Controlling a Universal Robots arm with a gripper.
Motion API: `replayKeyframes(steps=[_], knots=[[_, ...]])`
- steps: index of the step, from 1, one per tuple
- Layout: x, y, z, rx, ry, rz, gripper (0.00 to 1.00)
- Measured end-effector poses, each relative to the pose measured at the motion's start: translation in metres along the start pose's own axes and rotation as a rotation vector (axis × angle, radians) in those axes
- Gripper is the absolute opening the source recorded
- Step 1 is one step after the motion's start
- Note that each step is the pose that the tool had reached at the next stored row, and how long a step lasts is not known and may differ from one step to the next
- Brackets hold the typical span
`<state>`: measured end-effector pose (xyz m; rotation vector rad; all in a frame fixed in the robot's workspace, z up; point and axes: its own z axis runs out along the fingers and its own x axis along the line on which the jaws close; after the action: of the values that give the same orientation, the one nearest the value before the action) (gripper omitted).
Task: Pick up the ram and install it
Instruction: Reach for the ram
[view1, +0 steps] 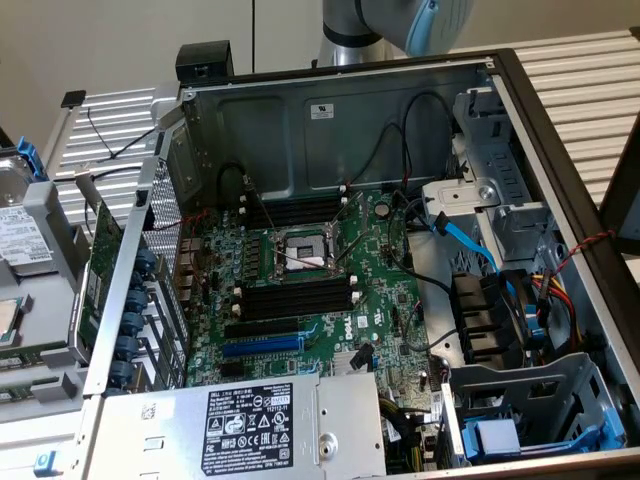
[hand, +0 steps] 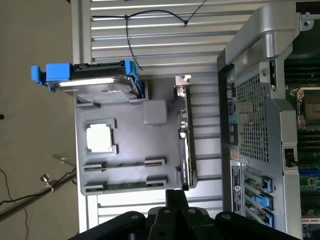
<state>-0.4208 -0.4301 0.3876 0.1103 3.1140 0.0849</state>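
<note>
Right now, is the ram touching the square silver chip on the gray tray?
Apart. The wrist view shows a strip of gray tray between the ram and the square silver chip.

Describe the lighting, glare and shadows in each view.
Exterior view: soft, even light; the case wall shows a mild sheen, the motherboard sits in its shade. Wrist view: the processor on the gray tray glares white; the gripper reads as a dark silhouette.

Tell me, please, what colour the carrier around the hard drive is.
Blue; the carrier shows best in the wrist view.
</note>
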Motion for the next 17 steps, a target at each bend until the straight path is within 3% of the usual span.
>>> replayKeyframes(steps=[8, 13, 17], knots=[[0.035, -0.0027, 0.0018, 0.0001, -0.0001, 0.000, 0.11], [0.053, -0.0040, 0.0018, -0.0002, 0.0000, 0.000, 0.11], [0.060, -0.0045, 0.0016, -0.0007, 0.0001, 0.000, 0.11]])
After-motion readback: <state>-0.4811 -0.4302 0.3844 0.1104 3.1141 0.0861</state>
